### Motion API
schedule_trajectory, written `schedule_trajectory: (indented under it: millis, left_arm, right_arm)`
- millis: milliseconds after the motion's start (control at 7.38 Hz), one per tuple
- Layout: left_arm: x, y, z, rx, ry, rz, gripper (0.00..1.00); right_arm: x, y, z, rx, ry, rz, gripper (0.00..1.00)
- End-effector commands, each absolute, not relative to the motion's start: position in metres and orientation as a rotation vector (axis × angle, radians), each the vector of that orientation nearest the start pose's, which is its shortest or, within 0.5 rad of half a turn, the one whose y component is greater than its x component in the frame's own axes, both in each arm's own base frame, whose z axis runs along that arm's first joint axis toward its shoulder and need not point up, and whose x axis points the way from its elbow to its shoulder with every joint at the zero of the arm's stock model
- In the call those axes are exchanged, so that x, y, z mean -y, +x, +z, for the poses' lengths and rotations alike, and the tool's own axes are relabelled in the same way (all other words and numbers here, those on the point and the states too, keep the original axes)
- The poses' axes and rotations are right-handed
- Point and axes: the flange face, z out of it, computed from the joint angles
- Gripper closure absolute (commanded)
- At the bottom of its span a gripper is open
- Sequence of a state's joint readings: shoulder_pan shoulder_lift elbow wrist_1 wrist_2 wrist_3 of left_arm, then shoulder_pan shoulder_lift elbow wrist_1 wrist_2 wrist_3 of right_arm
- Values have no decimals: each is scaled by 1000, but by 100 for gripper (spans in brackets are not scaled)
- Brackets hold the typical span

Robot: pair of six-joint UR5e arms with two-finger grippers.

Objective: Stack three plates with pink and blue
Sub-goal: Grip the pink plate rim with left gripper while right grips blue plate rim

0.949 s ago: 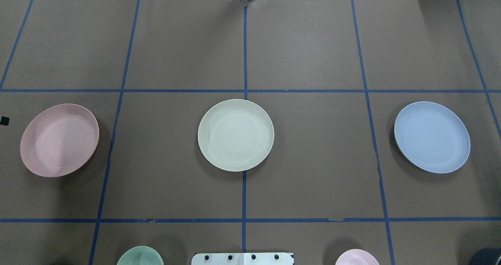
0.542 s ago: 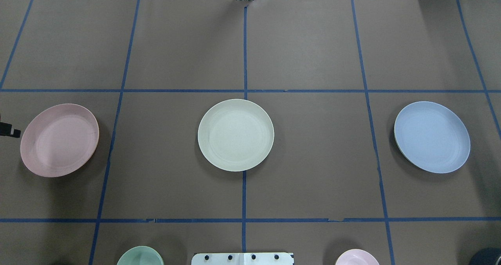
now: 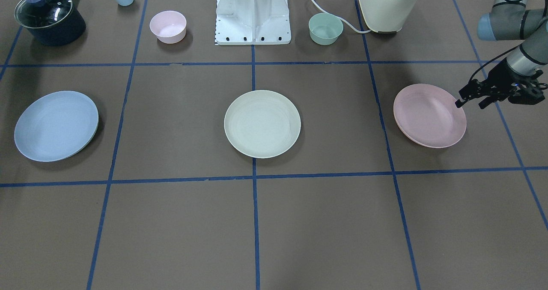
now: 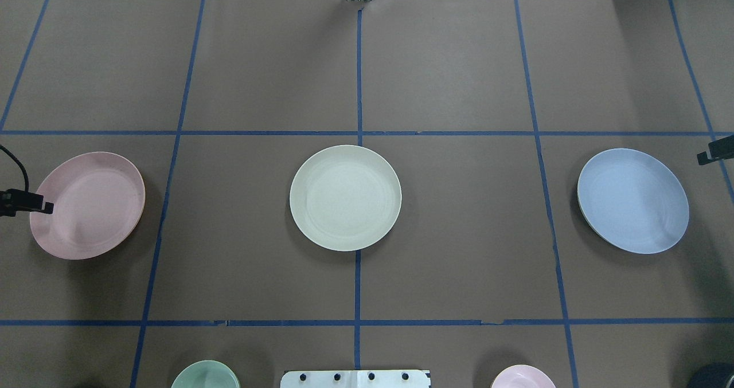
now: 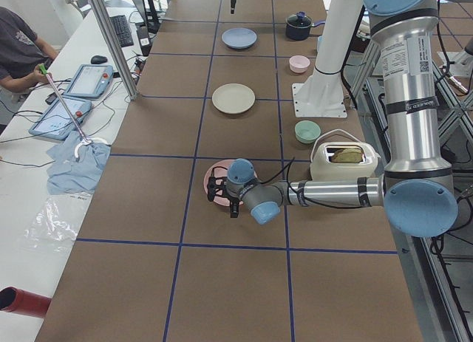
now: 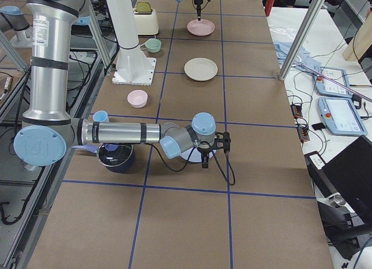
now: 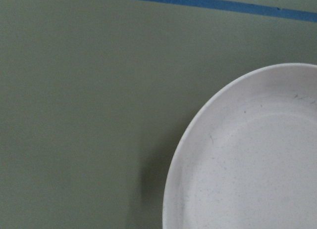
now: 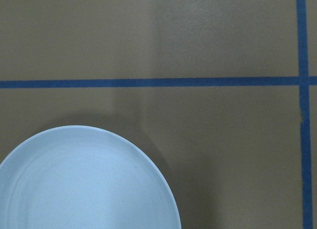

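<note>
Three plates lie in one row across the table (image 4: 459, 78), well apart and none stacked. In the overhead view, the pink plate (image 4: 89, 204) is at the left, the cream-white plate (image 4: 345, 198) at the centre on the middle tape line, and the blue plate (image 4: 632, 200) at the right.

The left end effector (image 3: 470, 104) is at the outer left rim of the pink plate. Its fingers are spread and released, grasping nothing, and one fingertip is over the rim. Contact with the plate cannot be judged.

The right end effector (image 6: 214, 153) is just beyond the far right edge of the blue plate. It is released.

A mint-green bowl (image 3: 326, 28) and a small pink bowl (image 3: 168, 26) stand at the near edge, either side of the robot's base.
</note>
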State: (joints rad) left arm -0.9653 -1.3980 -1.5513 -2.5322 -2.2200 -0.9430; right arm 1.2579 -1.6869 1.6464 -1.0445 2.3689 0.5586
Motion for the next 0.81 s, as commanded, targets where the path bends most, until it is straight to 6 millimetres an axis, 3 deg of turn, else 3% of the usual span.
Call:
schedule_trajectory:
  millis: [0,136,271,542,678]
  left_arm:
    - [400,203,648,-949,85,-42,57]
    - [399,204,649,-948,83,-40,87]
    - [398,203,650,-946,83,-36,100]
    - [396,195,634,-973,92,-41,100]
    - [383,188,622,-1010,61,-21,100]
  right_arm:
    - [456,-101,615,903,66,12,0]
    - [455,-108,616,903,57,0,0]
    - [454,-111,616,901,56,-8,0]
    - [451,-122,619,884,51,-27,0]
    - [449,-128,620,875,49,-38,0]
